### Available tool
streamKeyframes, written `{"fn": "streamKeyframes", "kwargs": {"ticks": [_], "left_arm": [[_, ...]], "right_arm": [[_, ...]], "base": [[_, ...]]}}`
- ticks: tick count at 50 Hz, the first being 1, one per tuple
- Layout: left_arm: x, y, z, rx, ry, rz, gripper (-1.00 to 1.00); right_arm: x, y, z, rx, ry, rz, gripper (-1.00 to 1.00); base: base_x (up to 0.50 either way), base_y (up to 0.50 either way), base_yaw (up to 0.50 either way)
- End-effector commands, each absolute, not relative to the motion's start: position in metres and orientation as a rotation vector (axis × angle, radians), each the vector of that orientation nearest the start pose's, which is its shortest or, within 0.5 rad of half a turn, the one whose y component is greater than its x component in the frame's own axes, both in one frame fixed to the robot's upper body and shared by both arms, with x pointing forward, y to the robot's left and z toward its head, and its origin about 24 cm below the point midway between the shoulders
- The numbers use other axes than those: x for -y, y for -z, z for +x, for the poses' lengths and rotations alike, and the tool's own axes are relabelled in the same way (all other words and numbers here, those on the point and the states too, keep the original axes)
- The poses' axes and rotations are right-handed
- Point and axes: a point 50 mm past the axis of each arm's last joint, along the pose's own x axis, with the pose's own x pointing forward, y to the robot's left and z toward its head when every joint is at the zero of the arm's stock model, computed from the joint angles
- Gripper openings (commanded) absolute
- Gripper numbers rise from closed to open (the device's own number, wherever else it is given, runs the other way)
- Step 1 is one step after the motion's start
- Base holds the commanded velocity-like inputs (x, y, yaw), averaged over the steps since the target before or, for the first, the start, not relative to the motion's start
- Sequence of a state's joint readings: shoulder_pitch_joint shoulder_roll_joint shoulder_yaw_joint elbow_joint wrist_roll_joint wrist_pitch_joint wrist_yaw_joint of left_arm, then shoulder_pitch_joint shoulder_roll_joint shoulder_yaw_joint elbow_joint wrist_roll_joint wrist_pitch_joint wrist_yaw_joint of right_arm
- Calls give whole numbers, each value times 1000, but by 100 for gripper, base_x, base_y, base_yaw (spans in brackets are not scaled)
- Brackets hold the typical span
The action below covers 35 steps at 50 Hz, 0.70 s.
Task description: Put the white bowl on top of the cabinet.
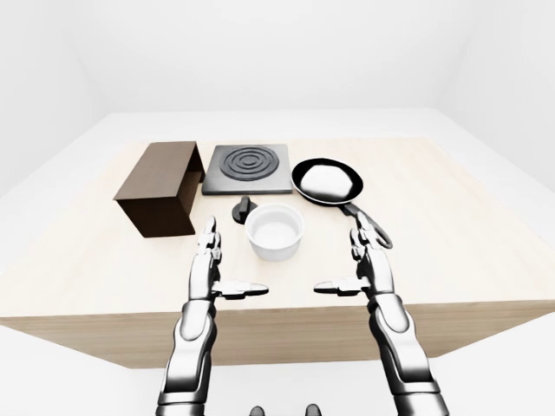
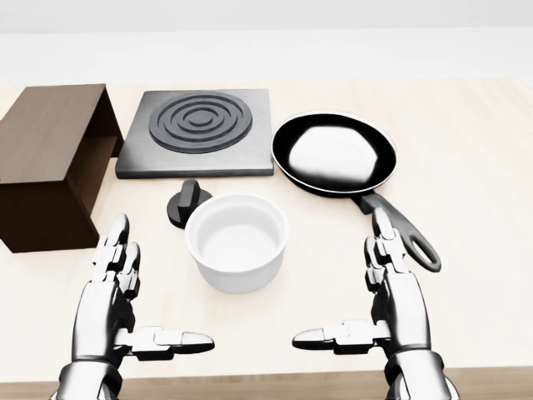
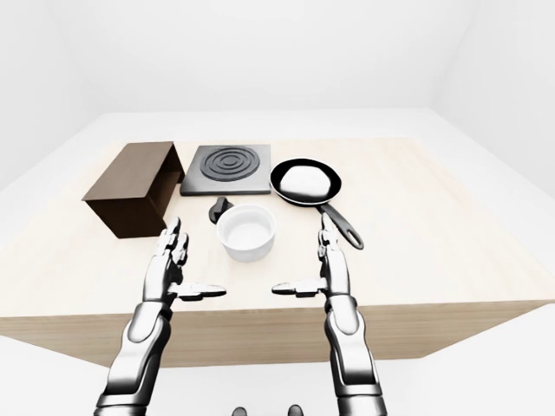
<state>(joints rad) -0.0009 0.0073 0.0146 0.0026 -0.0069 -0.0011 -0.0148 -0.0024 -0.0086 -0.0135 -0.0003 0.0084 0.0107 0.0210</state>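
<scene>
The white bowl (image 2: 237,241) stands upright and empty near the middle of the wooden table (image 2: 483,200). The cabinet (image 2: 46,158), a dark brown open-sided box, sits at the table's left, its flat top bare. My left hand (image 2: 137,304) hovers below and left of the bowl, fingers straight, thumb pointing inward, open. My right hand (image 2: 371,292) mirrors it below and right of the bowl, open as well. Neither hand touches the bowl.
A dark grey stove plate (image 2: 198,129) with ringed burner lies above the bowl, and a small black knob (image 2: 186,202) stands between them. A black frying pan (image 2: 335,154) with a flat white inner bottom sits at upper right; its handle (image 2: 404,233) reaches toward my right hand.
</scene>
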Motion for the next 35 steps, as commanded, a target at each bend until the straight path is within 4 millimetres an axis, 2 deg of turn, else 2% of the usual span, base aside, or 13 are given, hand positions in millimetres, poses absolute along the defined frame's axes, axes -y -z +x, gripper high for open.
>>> {"fn": "streamKeyframes", "kwargs": {"ticks": [1, 18, 35], "left_arm": [[-160, -41, 253, -1, 1, 1, 100], [-159, -40, 254, -4, 1, 6, 100], [-158, -39, 254, -7, 6, 13, 100]], "right_arm": [[159, -41, 255, -28, -34, 4, 100], [156, -40, 254, -31, -69, 1, 100], [157, -40, 255, -32, -70, 2, 100]], "base": [[0, 0, 0], [0, 0, 0], [19, 0, 0]]}}
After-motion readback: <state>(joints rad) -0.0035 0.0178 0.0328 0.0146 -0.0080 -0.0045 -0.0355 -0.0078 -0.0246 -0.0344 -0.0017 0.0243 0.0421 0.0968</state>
